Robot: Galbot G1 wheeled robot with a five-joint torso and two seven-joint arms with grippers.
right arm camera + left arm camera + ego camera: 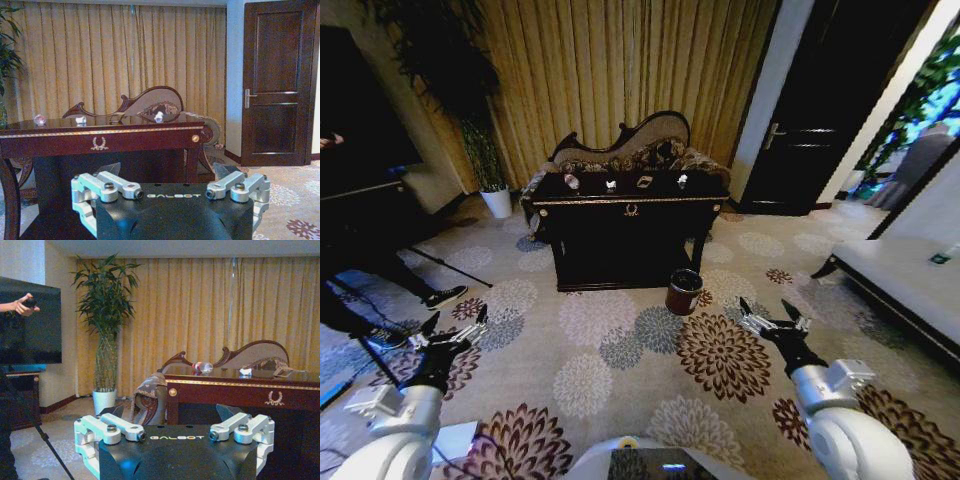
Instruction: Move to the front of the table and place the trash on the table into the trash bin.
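Both grippers are held high over the floral carpet (620,350), well short of the black table (630,235) — the left gripper (448,335) and the right gripper (772,318) each with fingers spread wide, holding and touching nothing. On the tabletop lie the clear bottle (572,182), a white paper ball (611,185), a tan scrap (644,181) and a whitish bit (682,180). The reddish-brown trash bin (684,291) stands on the carpet by the table's front right corner.

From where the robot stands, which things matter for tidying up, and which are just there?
For the job:
table
bottle
paper ball
tan scrap
whitish bit
bin
left gripper, open, high over the carpet
right gripper, open, high over the carpet

Just there:
sofa
plant pot
door
curtain
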